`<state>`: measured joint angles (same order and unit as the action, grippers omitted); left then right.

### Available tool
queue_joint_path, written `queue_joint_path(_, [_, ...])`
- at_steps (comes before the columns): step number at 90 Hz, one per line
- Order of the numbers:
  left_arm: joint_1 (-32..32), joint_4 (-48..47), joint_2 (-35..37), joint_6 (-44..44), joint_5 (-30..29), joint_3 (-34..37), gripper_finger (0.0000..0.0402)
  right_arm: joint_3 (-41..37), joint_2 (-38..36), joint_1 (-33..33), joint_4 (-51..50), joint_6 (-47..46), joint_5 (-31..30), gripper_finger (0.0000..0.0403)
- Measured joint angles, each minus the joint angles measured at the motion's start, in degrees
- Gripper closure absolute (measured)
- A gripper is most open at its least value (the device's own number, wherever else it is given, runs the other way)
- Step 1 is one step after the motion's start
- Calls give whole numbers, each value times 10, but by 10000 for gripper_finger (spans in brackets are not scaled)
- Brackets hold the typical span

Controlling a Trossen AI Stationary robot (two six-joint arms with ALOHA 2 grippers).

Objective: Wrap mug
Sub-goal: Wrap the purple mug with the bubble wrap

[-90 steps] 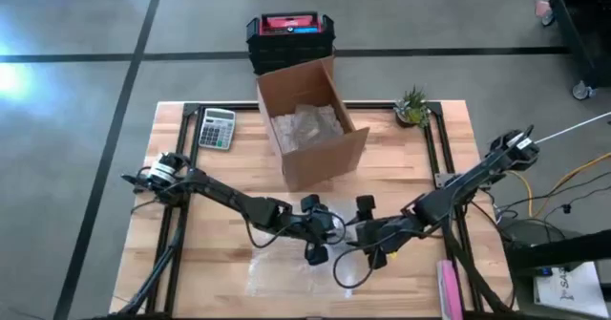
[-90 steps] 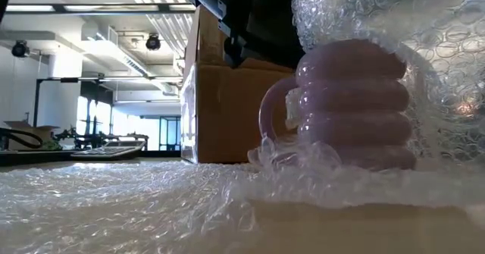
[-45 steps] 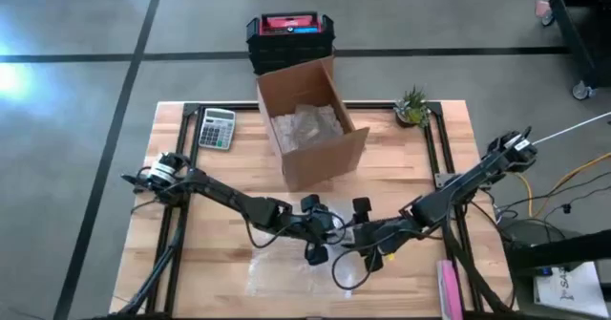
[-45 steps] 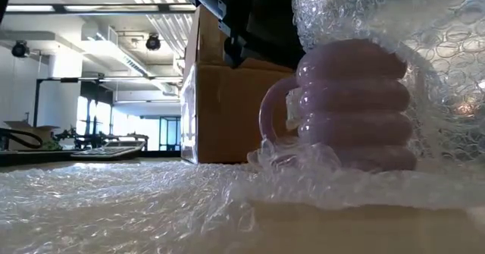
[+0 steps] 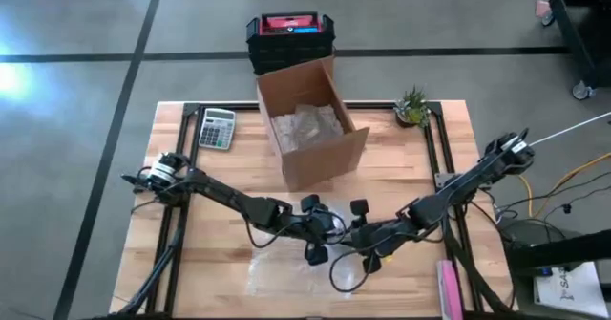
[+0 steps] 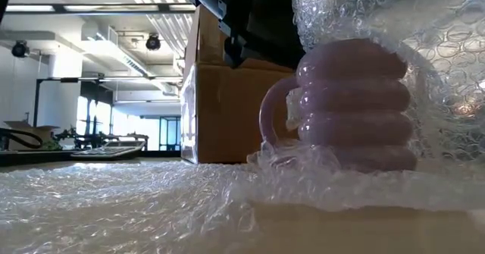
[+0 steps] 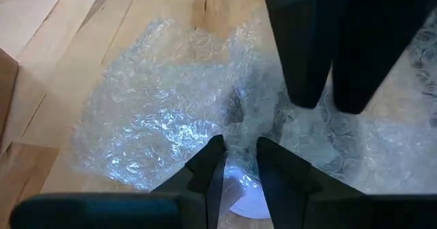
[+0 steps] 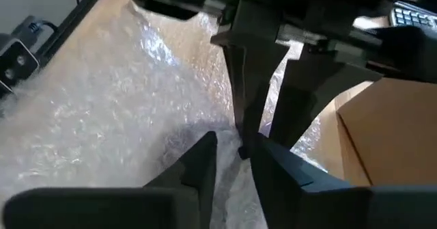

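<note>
A lilac ribbed mug (image 6: 355, 106) stands upright on a sheet of clear bubble wrap (image 6: 151, 201) near the table's front middle, its handle (image 6: 271, 117) bare. More of the wrap (image 6: 439, 79) is drawn up over the mug's top and far side. My left gripper (image 7: 239, 147) and my right gripper (image 8: 232, 143) meet just above the mug, each shut on the raised wrap. In the high view the left gripper (image 5: 316, 245) is beside the right gripper (image 5: 365, 247). My left gripper pinches a bunched fold of the raised bubble wrap (image 7: 240, 123) between its two fingers, coming down at a slant from the table's left. The wrap hangs from it over the mug's rim (image 7: 247, 203). My right gripper pinches the same raised bunch of wrap (image 8: 235, 130) between its two fingers, slanting down from the table's right, close against the left gripper's fingers (image 8: 249, 85). The wrap falls from it over the mug.
An open cardboard box (image 5: 310, 124) with wrapped things inside stands behind the grippers. A calculator (image 5: 217, 128) lies at the far left and a small plant (image 5: 412, 107) at the far right. A dark crate (image 5: 289, 39) stands beyond the table. Something pink (image 5: 449, 287) lies at the front right.
My right gripper has gone a little toward the table's left, closer to the left gripper, still shut on the wrap. The wrap over the mug's top has shifted slightly with it. The mug has stayed where it was.
</note>
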<state>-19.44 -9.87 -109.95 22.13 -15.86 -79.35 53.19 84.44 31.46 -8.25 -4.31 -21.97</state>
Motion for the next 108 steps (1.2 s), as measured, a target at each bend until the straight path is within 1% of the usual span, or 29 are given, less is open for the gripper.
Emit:
queue_joint_path(15, [0,0,0,0,0,0,326,0,1,0,0,5,0,380])
queue_joint_path(30, [0,0,1,0,0,0,326,0,1,0,0,13,0,401])
queue_joint_path(67, [-3,-8,42,-3,3,1,326,0,1,0,-3,15,0,403])
queue_joint_path(81, [-5,-36,60,0,2,1,326,0,2,0,-2,15,1,403])
queue_joint_path(91, [-15,-48,81,19,-1,1,326,0,14,0,-3,14,3,403])
queue_joint_path(97, [-24,-45,91,24,-1,1,326,0,31,-4,3,14,21,403])
queue_joint_path(108, [-34,-26,88,26,1,2,326,2,63,-12,0,2,26,403])
